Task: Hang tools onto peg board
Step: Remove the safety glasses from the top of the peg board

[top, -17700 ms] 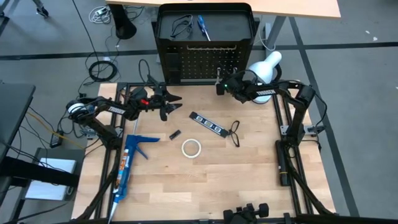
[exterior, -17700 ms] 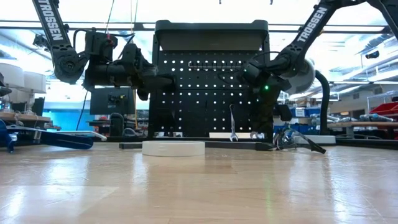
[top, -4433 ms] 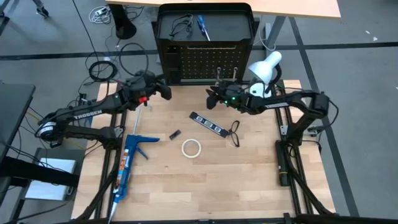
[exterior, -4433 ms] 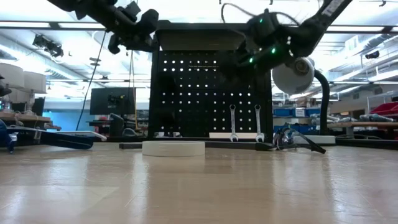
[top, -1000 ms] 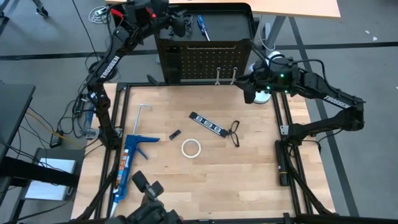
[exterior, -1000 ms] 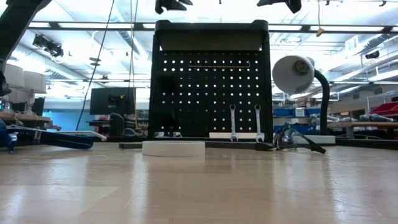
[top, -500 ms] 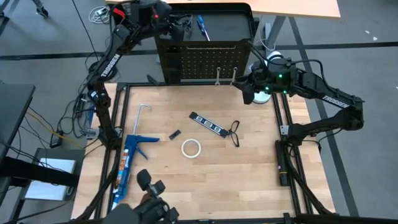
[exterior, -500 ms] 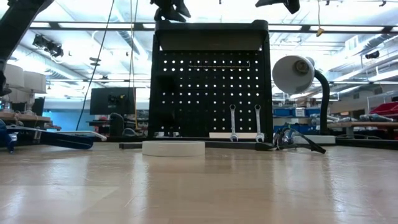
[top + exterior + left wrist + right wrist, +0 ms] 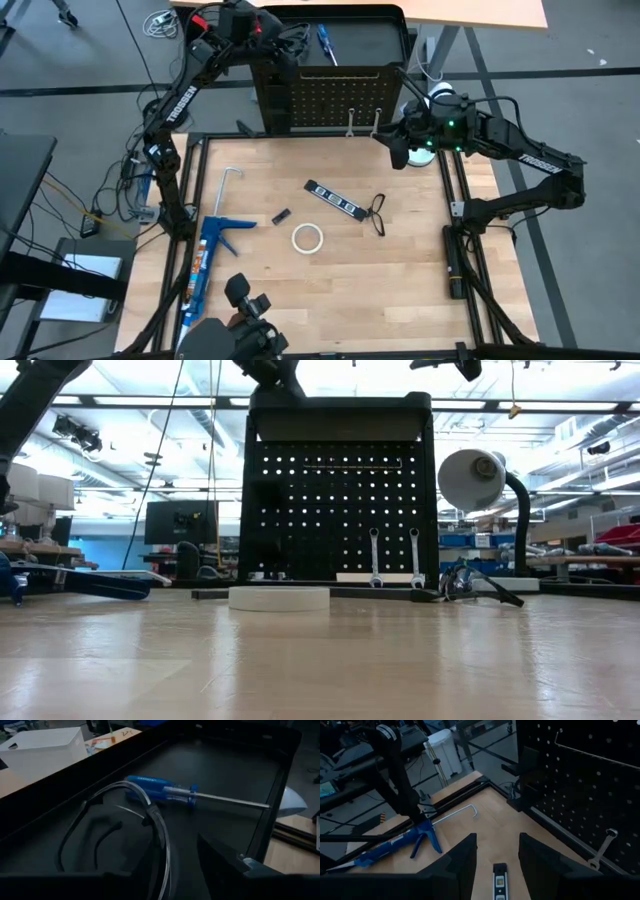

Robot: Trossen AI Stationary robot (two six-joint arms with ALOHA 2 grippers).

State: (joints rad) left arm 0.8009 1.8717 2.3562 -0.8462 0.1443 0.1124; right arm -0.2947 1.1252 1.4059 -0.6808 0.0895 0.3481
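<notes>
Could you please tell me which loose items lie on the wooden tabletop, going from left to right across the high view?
Blue caulking gun → small black piece → white tape ring → black strip with white marks → black wire loop.

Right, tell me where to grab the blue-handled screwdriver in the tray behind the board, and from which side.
Probably best by the blue handle, from above. The screwdriver lies flat on the floor of the black tray, so only its top is free; the handle is its thickest part, while the thin shaft gives little to pinch. Set the fingers across the handle. A pair of glasses lies near the handle's end, so grip nearer the shaft.
</notes>
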